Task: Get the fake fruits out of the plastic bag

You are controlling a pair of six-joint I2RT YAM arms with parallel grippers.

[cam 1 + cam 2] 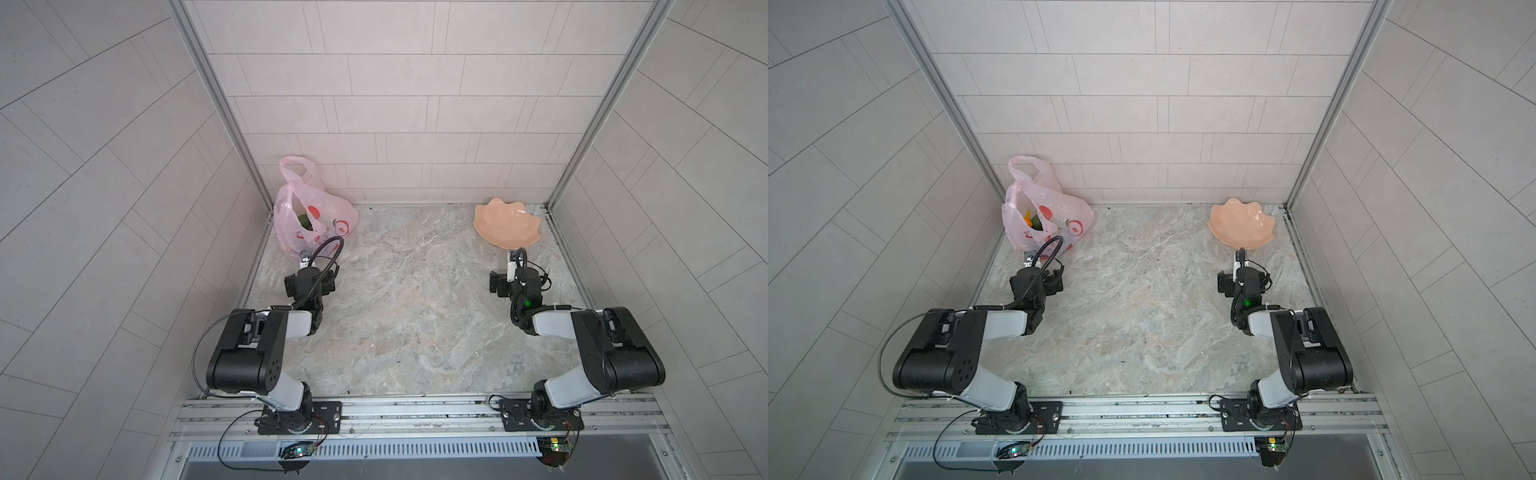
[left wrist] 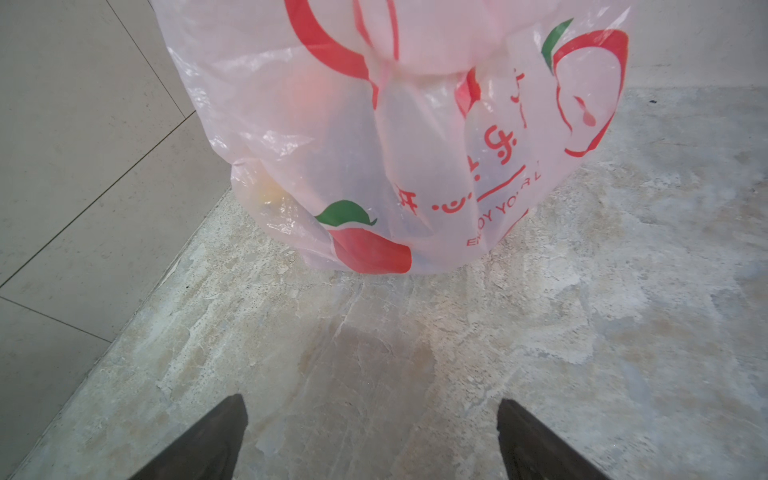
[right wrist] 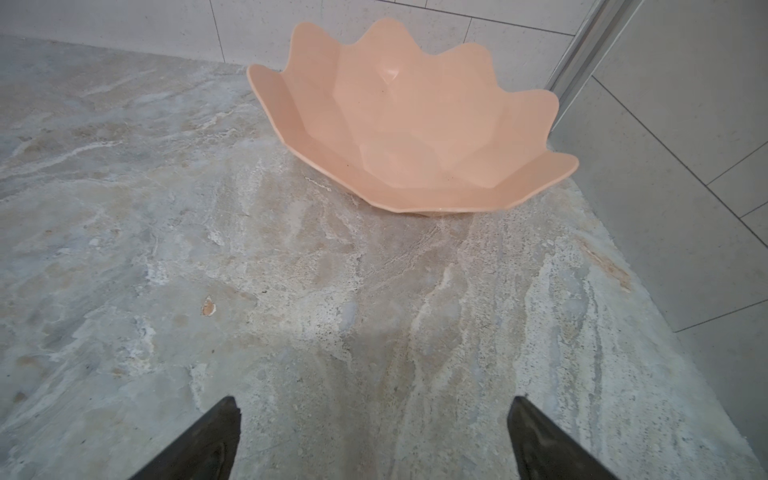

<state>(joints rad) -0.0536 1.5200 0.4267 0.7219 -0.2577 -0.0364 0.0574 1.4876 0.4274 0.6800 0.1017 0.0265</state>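
Note:
The plastic bag (image 1: 328,208) (image 1: 1059,212) is thin, pink and red-printed. It stands in the far left corner with its loop handles up and its mouth open. The fake fruits are inside it: a green fruit (image 1: 306,221) (image 1: 1037,225) and an orange-yellow piece (image 1: 1027,219) show through the mouth. A yellowish fruit (image 2: 268,195) shows dimly through the bag (image 2: 415,137) wall. My left gripper (image 2: 372,405) (image 1: 306,258) is open and empty, low over the table just short of the bag. My right gripper (image 3: 374,403) (image 1: 513,257) is open and empty, just short of the bowl.
An empty peach scalloped bowl (image 1: 507,226) (image 1: 1241,228) (image 3: 415,124) sits at the far right near the corner post. Tiled walls close in the left, back and right sides. The marble tabletop (image 1: 415,311) lies between the arms.

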